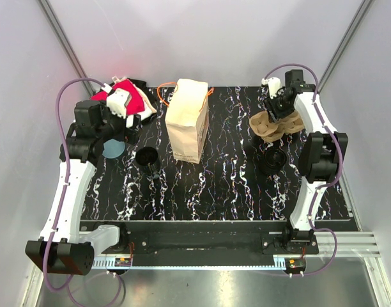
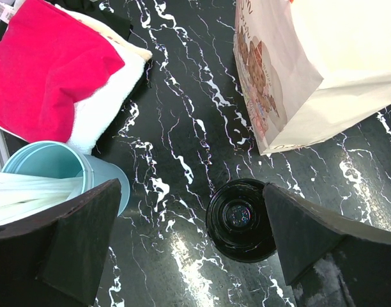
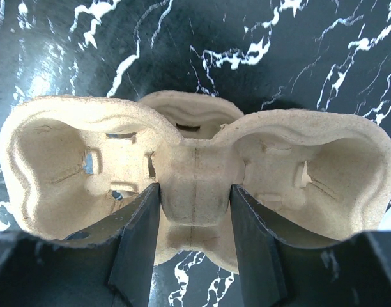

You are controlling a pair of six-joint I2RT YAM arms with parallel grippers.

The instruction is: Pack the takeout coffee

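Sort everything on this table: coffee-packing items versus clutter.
Job: paper bag; cardboard carrier, gripped by the right gripper; left black cup; right black cup.
Lying about: red-and-white cloth; teal cup, probably.

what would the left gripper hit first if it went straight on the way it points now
The left gripper would likely pass over the black cup, towards the back between the cloth and the paper bag; what it would hit first is unclear.

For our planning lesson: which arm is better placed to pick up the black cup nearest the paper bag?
Left, probably: the left end effector hangs open over the black cup, while the right end effector grips the cup carrier.
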